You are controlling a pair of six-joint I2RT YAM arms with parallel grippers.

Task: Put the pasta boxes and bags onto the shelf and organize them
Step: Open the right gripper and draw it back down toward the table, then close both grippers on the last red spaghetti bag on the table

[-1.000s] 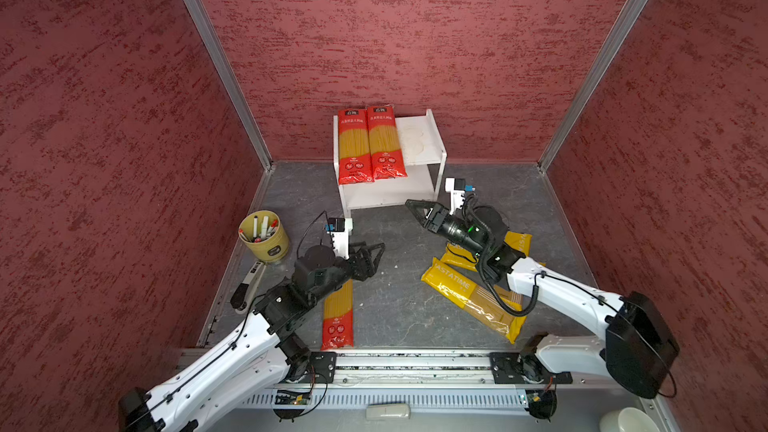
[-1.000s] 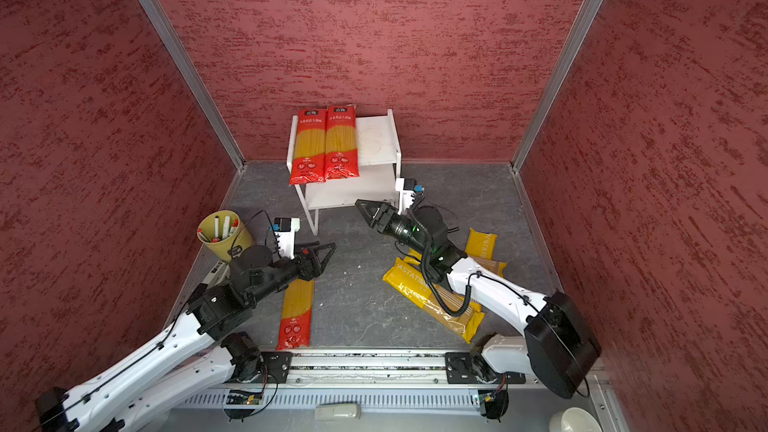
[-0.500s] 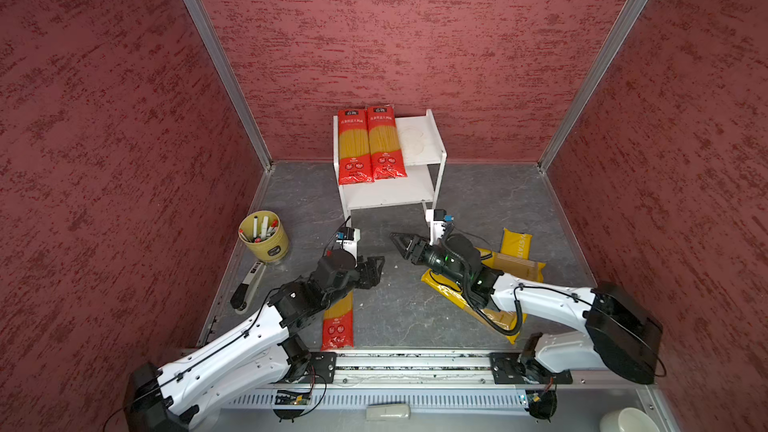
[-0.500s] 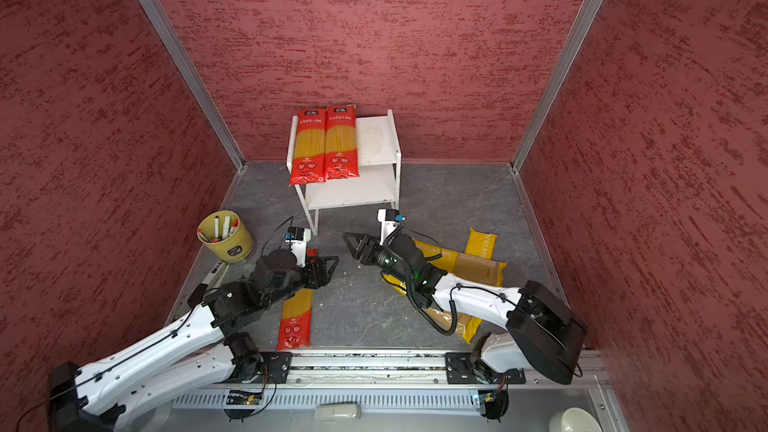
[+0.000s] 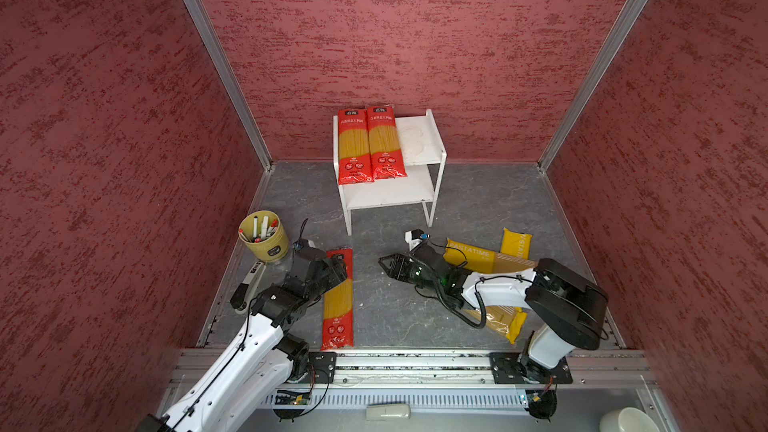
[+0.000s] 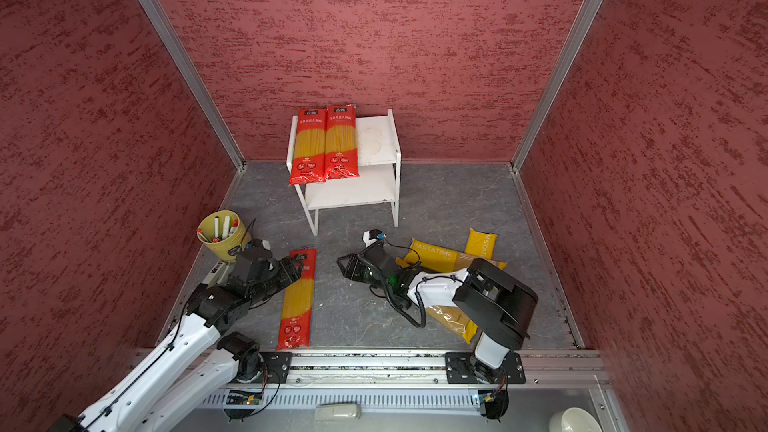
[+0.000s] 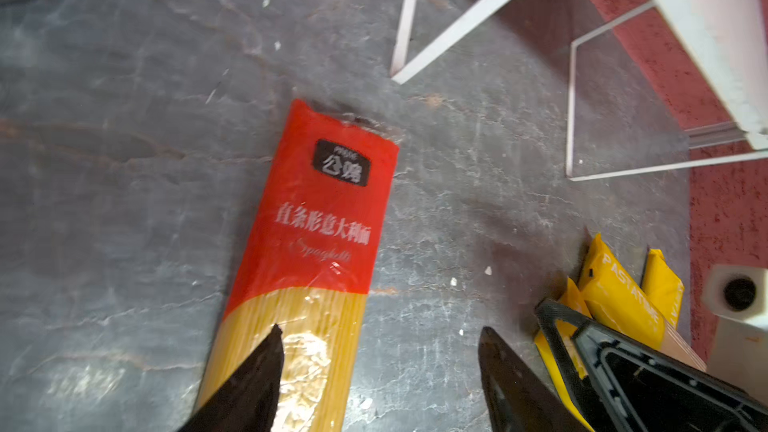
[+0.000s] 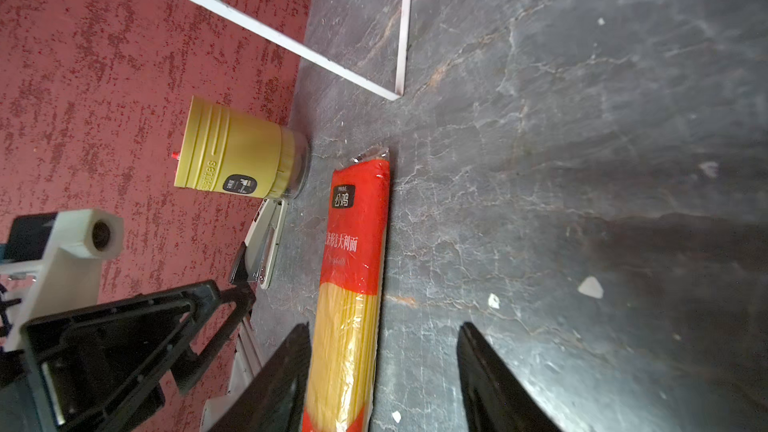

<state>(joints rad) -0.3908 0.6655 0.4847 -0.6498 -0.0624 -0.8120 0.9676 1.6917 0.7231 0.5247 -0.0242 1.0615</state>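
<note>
One long red spaghetti pack with a clear middle [image 5: 338,297] lies flat on the grey surface [image 5: 386,313]. The left gripper [image 7: 380,330] hangs over its upper end, jaws wide, holding nothing. The right gripper [image 5: 385,264] faces it from the side, jaws apart, empty. Two matching red packs [image 5: 353,145] lie side by side atop the white two-tier shelf [image 5: 424,147]. Yellow PASTATIME packs [image 5: 473,253] lie beneath the right arm.

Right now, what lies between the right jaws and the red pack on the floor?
Only bare grey floor, seen in both top views; nothing else sits in that gap beside the red pack.
</note>
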